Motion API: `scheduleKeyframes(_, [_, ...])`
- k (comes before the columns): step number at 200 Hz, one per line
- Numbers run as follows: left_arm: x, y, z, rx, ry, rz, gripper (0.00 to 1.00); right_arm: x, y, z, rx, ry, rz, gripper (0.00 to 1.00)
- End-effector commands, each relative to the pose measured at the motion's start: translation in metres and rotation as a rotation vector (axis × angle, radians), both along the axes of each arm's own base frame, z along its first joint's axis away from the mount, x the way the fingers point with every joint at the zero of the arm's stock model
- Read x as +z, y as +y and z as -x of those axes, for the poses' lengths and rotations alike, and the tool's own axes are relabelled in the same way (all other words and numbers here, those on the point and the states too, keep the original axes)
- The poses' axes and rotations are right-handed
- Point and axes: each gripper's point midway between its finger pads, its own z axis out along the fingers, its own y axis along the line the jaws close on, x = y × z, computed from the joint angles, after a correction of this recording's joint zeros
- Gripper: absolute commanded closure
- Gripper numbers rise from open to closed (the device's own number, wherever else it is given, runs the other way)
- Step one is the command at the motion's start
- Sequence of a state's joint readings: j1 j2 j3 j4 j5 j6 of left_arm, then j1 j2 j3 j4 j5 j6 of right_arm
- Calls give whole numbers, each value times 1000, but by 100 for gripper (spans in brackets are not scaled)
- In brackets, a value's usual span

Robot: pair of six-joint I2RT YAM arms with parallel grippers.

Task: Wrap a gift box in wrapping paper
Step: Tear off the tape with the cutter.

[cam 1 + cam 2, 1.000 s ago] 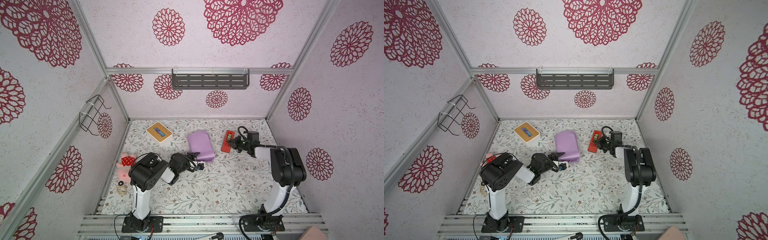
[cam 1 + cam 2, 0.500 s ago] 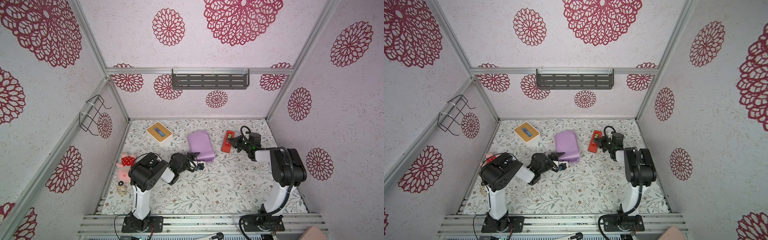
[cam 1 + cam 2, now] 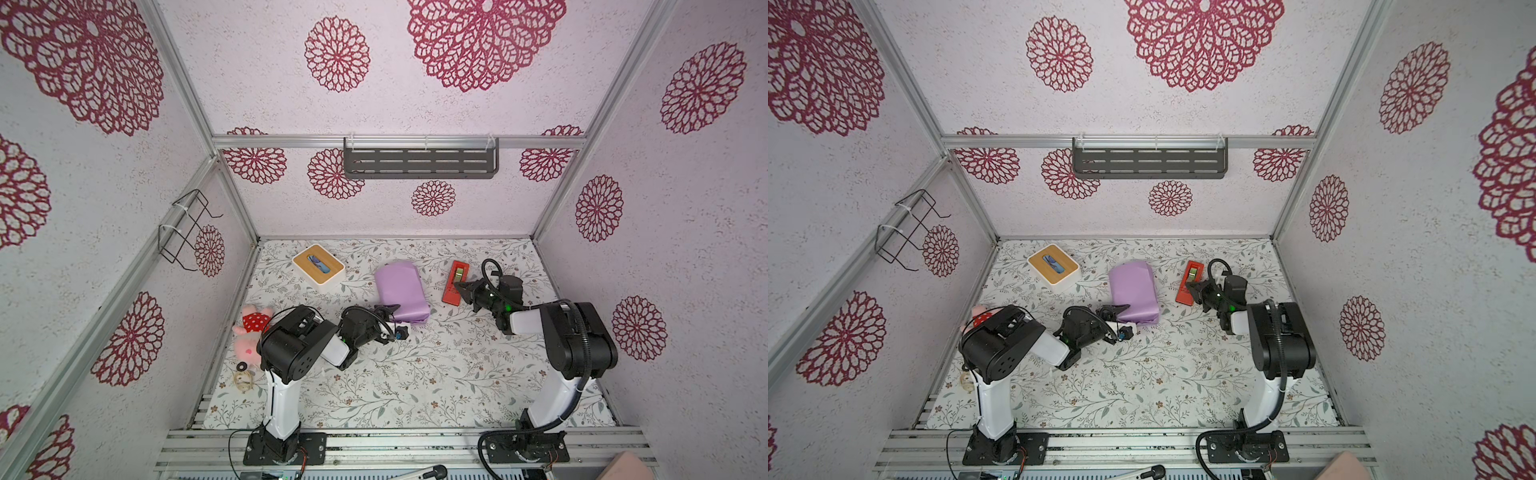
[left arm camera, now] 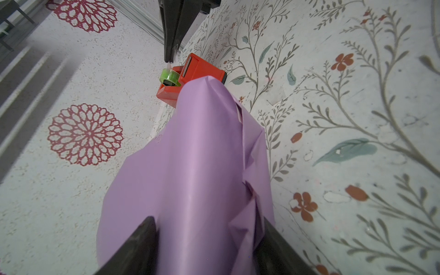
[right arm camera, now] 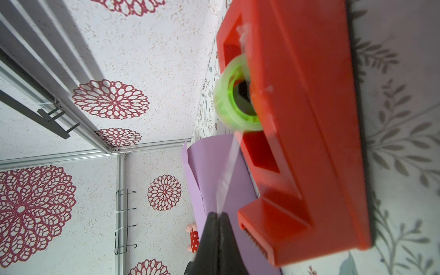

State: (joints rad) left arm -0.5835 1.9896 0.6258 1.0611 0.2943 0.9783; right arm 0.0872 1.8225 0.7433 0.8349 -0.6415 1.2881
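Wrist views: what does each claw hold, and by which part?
The right claw is shut on the free end of the clear tape strip drawn from the green roll. The left claw clamps the wrapping paper across one end.

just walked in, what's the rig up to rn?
Mid gift wrap. The left end effector clamps the near end of the lilac wrapping paper, which is already folded into a box-shaped parcel. The right end effector is shut on a clear tape strip drawn from the green roll in the red tape dispenser beside the parcel. The strip runs unbroken to the roll and is not yet on the paper.
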Motion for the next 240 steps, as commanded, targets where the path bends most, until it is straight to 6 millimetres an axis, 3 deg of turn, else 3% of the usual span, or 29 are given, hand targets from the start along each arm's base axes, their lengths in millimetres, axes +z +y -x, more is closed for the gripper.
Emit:
scheduleKeyframes(1, [-32, 8, 10, 6, 115, -73, 33, 32, 17, 13, 67, -93, -36, 100])
scheduleKeyframes(60, [-31, 8, 10, 4, 114, -71, 33, 14, 26, 37, 74, -51, -23, 100])
scheduleKeyframes(119, [-32, 7, 10, 3, 118, -72, 33, -11, 30, 44, 76, -1, -15, 100])
scheduleKeyframes(240, [-32, 6, 11, 1, 118, -72, 33, -92, -2, 50, 1, 188, 252, 100])
